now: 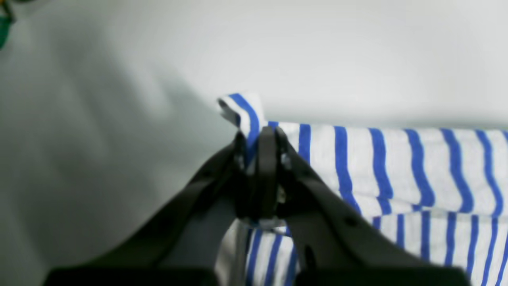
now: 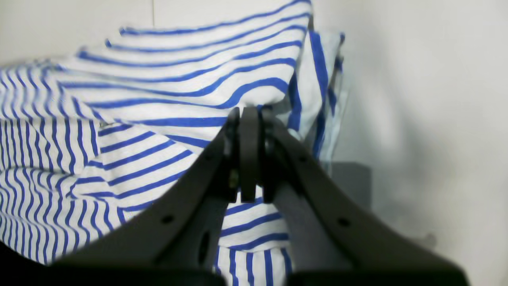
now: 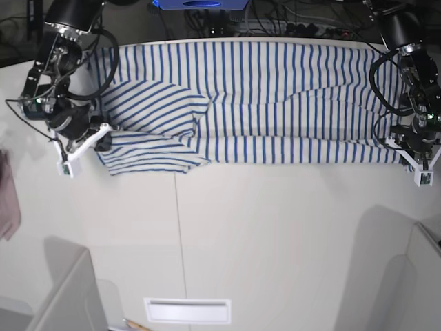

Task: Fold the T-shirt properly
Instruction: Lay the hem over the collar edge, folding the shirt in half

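1. I see the T-shirt (image 3: 275,103) stretched sideways across the far half of the white surface (image 3: 275,241), with a long fold running along its near edge.
2. My left tool (image 1: 262,135) is clamped tight on a corner of the striped fabric; the wrist view shows the fingers pressed together with cloth pinched between them and a small tip poking out above.
3. In the base view that left tool (image 3: 406,141) sits at the shirt's right end, raised above the surface.
4. My right tool (image 2: 250,115) is likewise closed on a bunched fold of the shirt, fabric draping over its tips.
5. In the base view the right tool (image 3: 103,138) sits at the shirt's left end, beside a folded-over sleeve area.
6. A pinkish cloth (image 3: 8,196) lies at the surface's left edge, well apart from the shirt.
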`<move>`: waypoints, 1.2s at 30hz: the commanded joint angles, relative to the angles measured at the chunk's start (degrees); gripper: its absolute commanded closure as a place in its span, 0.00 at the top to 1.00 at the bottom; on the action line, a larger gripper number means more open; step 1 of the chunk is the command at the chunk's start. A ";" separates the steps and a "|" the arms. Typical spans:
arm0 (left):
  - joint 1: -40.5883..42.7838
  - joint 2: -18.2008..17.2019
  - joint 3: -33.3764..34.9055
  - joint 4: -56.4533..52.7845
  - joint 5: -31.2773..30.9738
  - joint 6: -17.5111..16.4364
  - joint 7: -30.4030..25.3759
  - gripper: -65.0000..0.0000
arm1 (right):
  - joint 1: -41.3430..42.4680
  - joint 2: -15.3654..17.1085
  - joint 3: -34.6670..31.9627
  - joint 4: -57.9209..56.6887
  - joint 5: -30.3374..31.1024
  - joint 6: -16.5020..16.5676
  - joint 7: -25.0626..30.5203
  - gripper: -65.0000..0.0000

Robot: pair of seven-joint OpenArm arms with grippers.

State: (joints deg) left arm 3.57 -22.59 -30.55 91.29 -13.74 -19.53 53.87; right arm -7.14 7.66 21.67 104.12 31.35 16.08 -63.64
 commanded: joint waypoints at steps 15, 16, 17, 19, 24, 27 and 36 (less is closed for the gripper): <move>6.05 -1.19 -0.27 7.84 0.24 0.32 -0.64 0.00 | -5.30 0.65 3.69 4.32 0.69 0.14 0.03 0.00; 6.67 -1.28 -0.27 7.75 0.33 0.32 -0.72 0.00 | -5.83 0.65 3.69 4.32 0.69 0.14 0.12 0.00; 7.28 -1.19 -0.27 7.84 0.33 0.32 -0.81 0.00 | -6.18 0.65 3.69 4.32 0.78 0.14 0.12 0.00; 8.43 -1.19 -0.27 7.92 0.33 0.32 -0.90 0.00 | -6.71 0.65 3.69 4.24 0.60 0.14 0.21 0.00; 11.15 -1.28 -0.36 7.92 0.33 0.32 -0.99 0.00 | -7.06 0.73 3.96 4.06 0.43 0.14 0.38 0.00; 12.21 -1.28 -0.53 8.19 0.33 0.32 -0.99 0.00 | -8.03 0.91 3.96 4.06 0.43 0.14 0.30 0.00; 13.96 -1.10 -3.78 9.42 0.42 0.32 -0.72 0.00 | -9.26 1.00 3.69 4.06 0.43 0.14 0.56 0.00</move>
State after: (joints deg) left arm 17.52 -22.52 -33.76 99.90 -13.74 -19.57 53.74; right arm -16.73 7.84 25.12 107.35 31.51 16.10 -63.94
